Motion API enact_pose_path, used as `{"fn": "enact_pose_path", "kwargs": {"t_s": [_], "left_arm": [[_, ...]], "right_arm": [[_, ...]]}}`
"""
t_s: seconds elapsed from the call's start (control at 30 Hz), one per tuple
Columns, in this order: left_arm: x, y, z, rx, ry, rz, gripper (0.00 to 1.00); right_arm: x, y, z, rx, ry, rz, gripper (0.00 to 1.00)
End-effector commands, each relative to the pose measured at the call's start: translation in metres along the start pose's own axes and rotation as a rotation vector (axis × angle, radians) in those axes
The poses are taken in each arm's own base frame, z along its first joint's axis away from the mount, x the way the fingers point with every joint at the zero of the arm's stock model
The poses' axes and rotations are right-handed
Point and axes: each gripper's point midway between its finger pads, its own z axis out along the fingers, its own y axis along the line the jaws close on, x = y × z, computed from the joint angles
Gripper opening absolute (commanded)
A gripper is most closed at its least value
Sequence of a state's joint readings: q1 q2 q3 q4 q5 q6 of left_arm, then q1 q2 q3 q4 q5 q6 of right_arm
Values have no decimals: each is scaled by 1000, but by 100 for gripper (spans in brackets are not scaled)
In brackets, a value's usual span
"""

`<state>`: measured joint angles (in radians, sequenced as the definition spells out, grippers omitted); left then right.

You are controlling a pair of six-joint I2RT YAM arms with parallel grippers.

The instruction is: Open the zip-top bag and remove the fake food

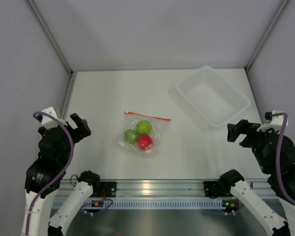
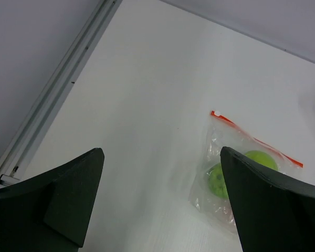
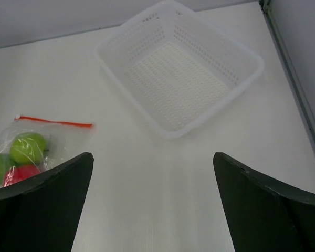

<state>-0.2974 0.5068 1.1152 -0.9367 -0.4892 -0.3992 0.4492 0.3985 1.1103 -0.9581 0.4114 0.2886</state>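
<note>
The zip-top bag [image 1: 156, 127] lies flat in the middle of the table, its red-orange zip strip [image 1: 147, 116] on the far side. Inside it, the fake food shows as two lime green balls [image 1: 144, 127] and one red ball [image 1: 145, 142]. My left gripper [image 1: 81, 127] hovers open to the bag's left, well apart from it. My right gripper [image 1: 236, 132] hovers open to its right. The left wrist view has the bag [image 2: 226, 136] beyond my right finger, the gripper [image 2: 160, 152] over bare table. The right wrist view shows the bag [image 3: 63, 134] at far left, the gripper [image 3: 153, 155] empty.
A clear rigid perforated tub [image 1: 212, 96] stands at the back right, seen empty in the right wrist view [image 3: 173, 89]. Metal frame posts [image 1: 49, 34] and grey walls bound the table on three sides. An aluminium rail [image 1: 152, 188] runs along the near edge.
</note>
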Motion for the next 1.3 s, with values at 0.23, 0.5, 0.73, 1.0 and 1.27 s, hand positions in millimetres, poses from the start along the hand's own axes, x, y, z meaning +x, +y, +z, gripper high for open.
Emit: {"fn": "enact_pose_path", "kwargs": {"t_s": [0.23, 0.5, 0.73, 1.0, 1.27], "left_arm": [[7, -12, 7, 14, 30, -141, 99], [71, -44, 27, 53, 256, -384, 99], [180, -85, 46, 147, 640, -474, 99], [257, -106, 49, 324, 801, -552, 99], [282, -97, 63, 373, 686, -613, 91]], "right_arm": [[-8, 2, 4, -7, -43, 10, 99], [6, 32, 13, -145, -11, 55, 99], [25, 44, 23, -193, 54, 41, 99], [38, 53, 30, -236, 90, 25, 99], [45, 61, 36, -270, 104, 24, 99]]}}
